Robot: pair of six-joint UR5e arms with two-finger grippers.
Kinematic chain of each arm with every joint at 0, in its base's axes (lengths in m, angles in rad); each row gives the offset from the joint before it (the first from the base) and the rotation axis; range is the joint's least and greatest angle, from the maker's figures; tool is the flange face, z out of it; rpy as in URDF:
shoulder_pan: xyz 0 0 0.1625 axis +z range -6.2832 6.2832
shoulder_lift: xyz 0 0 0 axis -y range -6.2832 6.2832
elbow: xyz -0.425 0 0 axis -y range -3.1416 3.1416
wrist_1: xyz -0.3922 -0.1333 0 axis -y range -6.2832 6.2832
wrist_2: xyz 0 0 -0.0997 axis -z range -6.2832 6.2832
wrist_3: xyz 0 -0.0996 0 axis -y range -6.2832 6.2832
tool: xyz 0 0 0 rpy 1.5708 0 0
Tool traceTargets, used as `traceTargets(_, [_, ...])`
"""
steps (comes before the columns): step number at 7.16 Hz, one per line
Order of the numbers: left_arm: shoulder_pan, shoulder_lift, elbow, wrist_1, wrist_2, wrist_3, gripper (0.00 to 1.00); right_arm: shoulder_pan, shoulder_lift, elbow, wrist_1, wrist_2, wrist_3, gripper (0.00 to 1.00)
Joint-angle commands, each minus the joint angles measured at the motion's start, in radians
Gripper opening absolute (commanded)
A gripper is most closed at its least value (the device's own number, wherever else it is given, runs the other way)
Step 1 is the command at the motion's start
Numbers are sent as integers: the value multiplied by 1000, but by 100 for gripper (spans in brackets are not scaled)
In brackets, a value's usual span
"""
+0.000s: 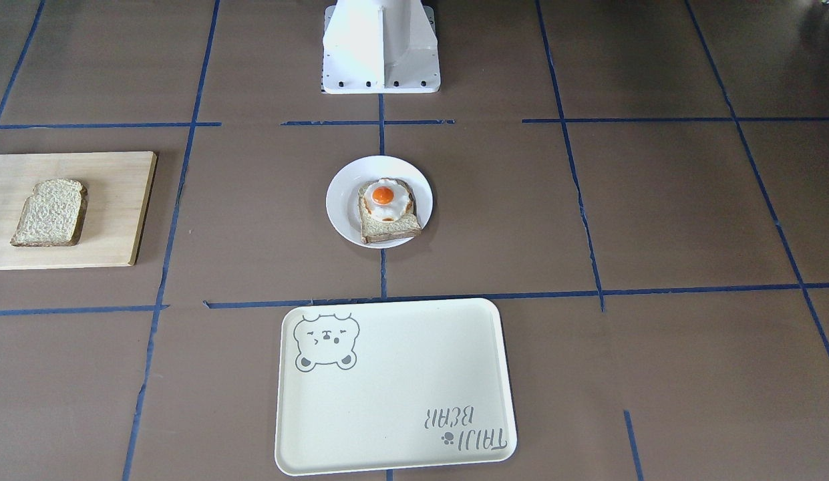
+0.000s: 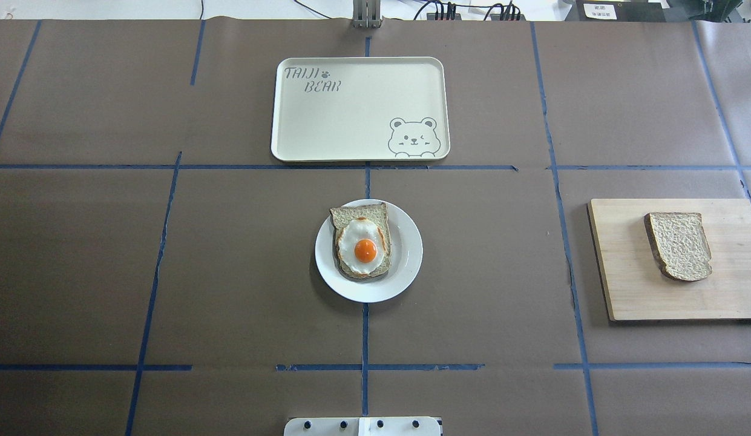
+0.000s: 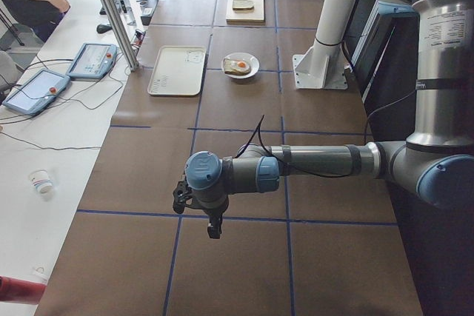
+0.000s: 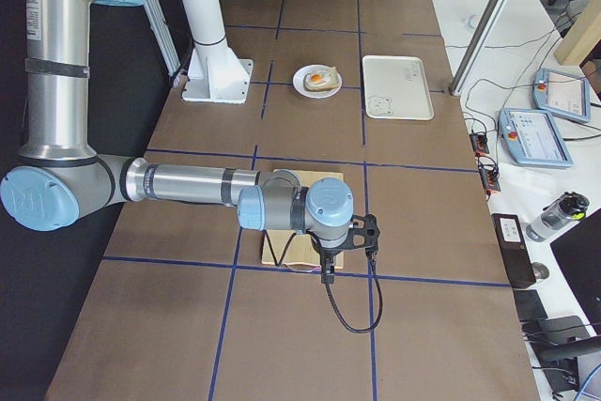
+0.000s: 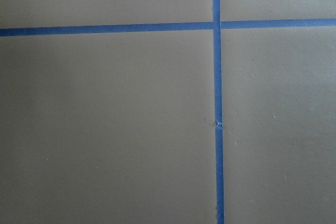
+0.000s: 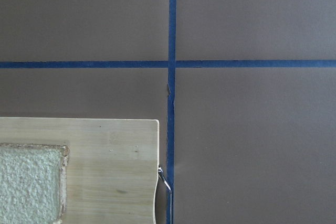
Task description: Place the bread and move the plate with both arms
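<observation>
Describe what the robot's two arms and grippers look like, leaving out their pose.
Both the left arm and the right arm are silver-grey round tubes linked by joints with light-blue round caps and thin black bands. A black cable loops from each wrist. The left gripper and right gripper are small and black; finer detail is too small to tell.

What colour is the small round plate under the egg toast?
Plain white plate; overhead view best.
</observation>
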Motion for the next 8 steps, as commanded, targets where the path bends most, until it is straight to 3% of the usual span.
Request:
traceTargets(1, [1,9,-3,-4,0,0,100,-13,-5,0,4,32,13,100])
traceTargets(2, [1,24,-18,-8,0,0,100,-56,-14,0,80,32,97,100])
traceTargets(4, [1,34,-38,-6,0,-2,100,-197,-60,-3,386,10,469,100])
traceTargets(5, [1,35,-37,-6,1,-2,100,-244,-80,-5,483,4,554,100])
traceTargets(8, [1,37,-38,-6,1,-2,100,-404,-80,-3,545,-74,692,100])
